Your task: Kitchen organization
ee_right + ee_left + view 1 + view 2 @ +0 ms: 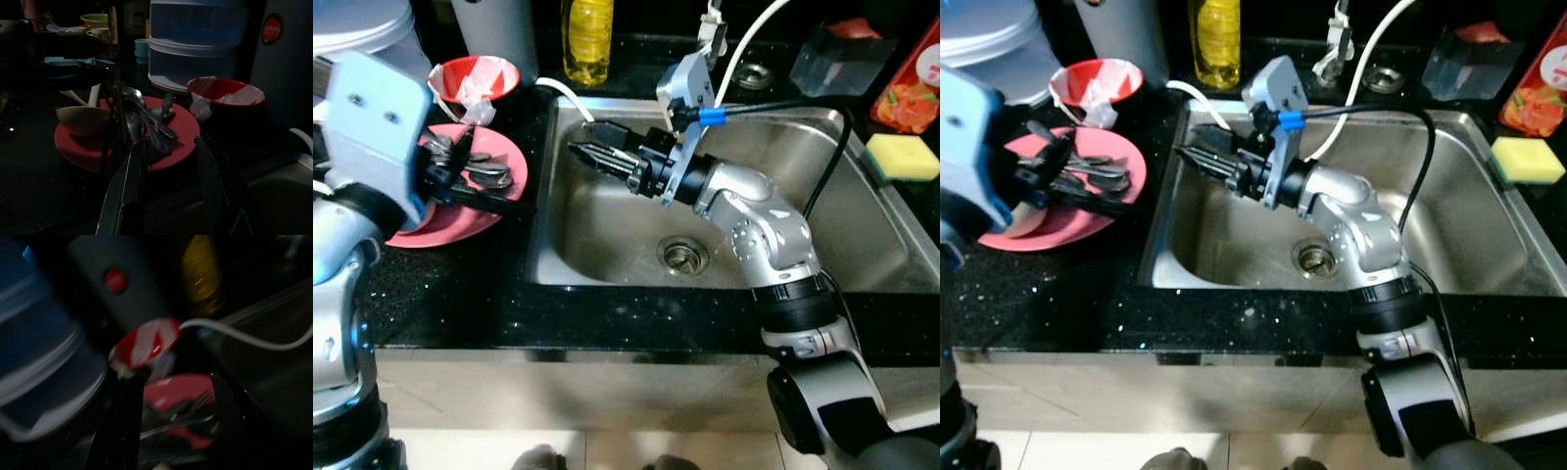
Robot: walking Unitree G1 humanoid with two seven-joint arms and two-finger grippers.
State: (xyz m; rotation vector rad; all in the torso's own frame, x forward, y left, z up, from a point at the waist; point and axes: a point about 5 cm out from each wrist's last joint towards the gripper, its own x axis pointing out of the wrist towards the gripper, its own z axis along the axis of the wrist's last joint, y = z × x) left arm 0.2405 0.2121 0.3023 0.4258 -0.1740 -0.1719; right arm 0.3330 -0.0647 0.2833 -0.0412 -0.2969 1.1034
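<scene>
At the left of the frame, the open left gripper (460,186) is held over the cutlery (146,120) on the pink plate (460,223); spoons could be knocked off. The right gripper (597,157), open and empty, is held over the sink (862,235).

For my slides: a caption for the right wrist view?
Open right gripper faces a red plate of spoons.

A black speckled countertop (450,313) is seen around a stainless steel sink (607,235), in whose floor a round drain (683,256) is set. Below the counter's front edge a pale cabinet face (568,392) is lit brightly, while the back of the counter is left in shadow.
</scene>
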